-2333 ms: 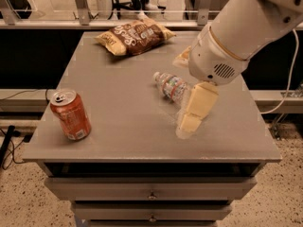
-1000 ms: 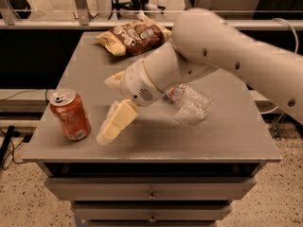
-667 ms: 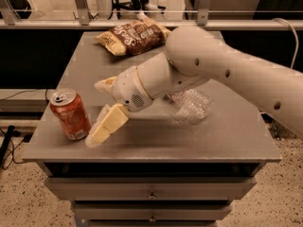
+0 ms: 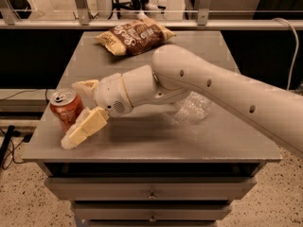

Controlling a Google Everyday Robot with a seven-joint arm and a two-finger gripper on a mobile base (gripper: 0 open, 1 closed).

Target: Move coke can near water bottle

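Observation:
The orange-red coke can [image 4: 65, 109] stands upright near the front left corner of the grey table [image 4: 222, 143]. My gripper [image 4: 72, 113] has reached it from the right. Its fingers are spread, one finger [image 4: 85, 86] behind the can and the other [image 4: 86, 126] in front of it, so the can sits between them without being clamped. The clear crinkled water bottle [image 4: 195, 107] lies on the table's right half, mostly hidden behind my arm; its cap and label do not show.
A brown chip bag [image 4: 135, 36] lies at the back of the table. My white arm [image 4: 213, 86] stretches across the table from the right. A metal rail runs behind the table, and drawers sit below its front edge.
My gripper has swung left from beside the water bottle across the table to the coke can. Its fingers now straddle the can. The can and the bottle have stayed in place.

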